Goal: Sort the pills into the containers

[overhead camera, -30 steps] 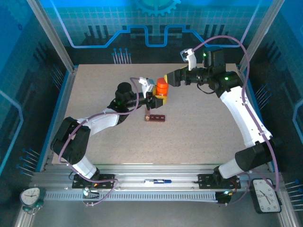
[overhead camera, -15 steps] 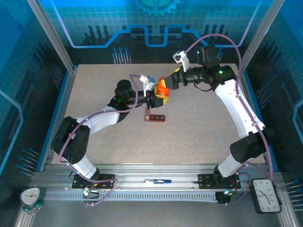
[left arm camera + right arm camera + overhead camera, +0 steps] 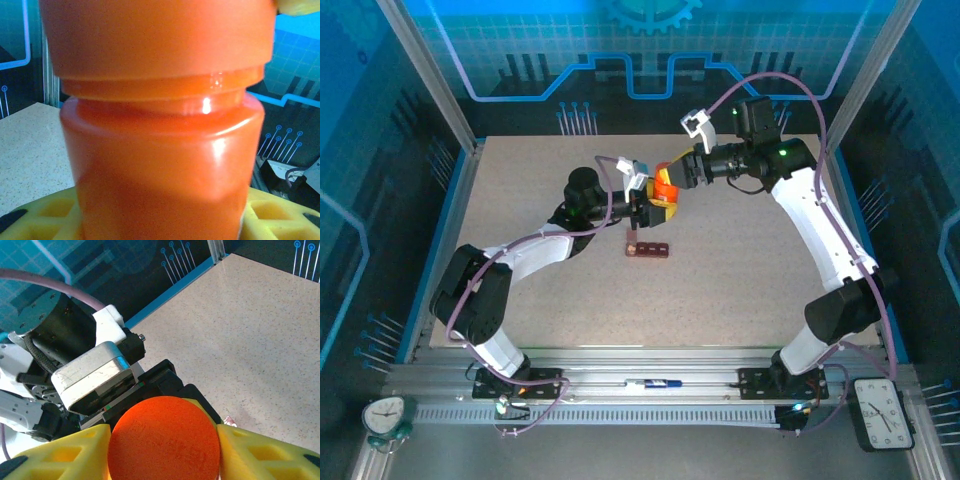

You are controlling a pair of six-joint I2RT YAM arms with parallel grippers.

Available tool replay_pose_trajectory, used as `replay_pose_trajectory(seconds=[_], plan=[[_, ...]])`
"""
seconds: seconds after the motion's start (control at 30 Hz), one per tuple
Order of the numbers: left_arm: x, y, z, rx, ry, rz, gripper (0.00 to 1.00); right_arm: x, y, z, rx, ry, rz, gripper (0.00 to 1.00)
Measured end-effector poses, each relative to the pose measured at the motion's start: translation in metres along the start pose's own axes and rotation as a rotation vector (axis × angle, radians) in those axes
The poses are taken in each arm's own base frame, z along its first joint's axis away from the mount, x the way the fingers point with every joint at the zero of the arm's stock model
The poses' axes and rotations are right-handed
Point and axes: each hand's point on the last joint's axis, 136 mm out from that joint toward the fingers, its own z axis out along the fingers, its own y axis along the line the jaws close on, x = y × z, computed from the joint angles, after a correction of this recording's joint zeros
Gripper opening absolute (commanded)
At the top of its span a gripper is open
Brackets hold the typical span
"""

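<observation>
An orange pill bottle (image 3: 663,192) hangs upright above the middle of the table. My left gripper (image 3: 658,208) is shut on its body, which fills the left wrist view (image 3: 160,160) between the yellow fingers (image 3: 45,215). From the right, my right gripper (image 3: 672,176) reaches over the top, its yellow fingers (image 3: 265,450) closing on both sides of the round orange cap (image 3: 164,440). The containers (image 3: 648,249), a short dark red-brown bar, lie on the table just in front of the bottle. The pills are hidden.
The speckled table (image 3: 740,260) is bounded by a blue frame and walls printed with blue circuit patterns. The left wrist's camera housing (image 3: 95,375) sits close behind the cap. A pen (image 3: 655,382) lies on the front rail, beside the arm bases.
The right arm has swung left over the bottle, and its fingers have closed in on the cap. The left arm and the bottle have stayed where they were.
</observation>
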Motion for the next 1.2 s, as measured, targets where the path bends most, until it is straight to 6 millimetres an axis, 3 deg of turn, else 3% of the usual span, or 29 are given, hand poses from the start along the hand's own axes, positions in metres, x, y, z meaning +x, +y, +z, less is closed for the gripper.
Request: replay_pose_trajectory(seconds=[0.27,0.5,0.93,1.03,1.2], plan=[[0.011,0.006,-0.002,-0.021,0.038,-0.034,0.18,0.010,-0.008,0.007,0.045,-0.036,0.030,0.49],[0.019,0.010,-0.002,-0.044,0.062,-0.024,0.18,0.017,-0.012,0.012,0.199,-0.155,0.076,0.50],[0.021,0.020,-0.003,-0.101,0.064,-0.033,0.18,0.011,-0.021,0.018,0.333,-0.225,0.154,0.56],[0.018,0.021,-0.003,-0.105,0.055,-0.023,0.18,0.008,-0.020,0.017,0.319,-0.213,0.168,0.62],[0.009,0.021,-0.003,-0.106,0.022,0.012,0.18,0.007,-0.019,0.011,0.263,-0.188,0.218,0.82]])
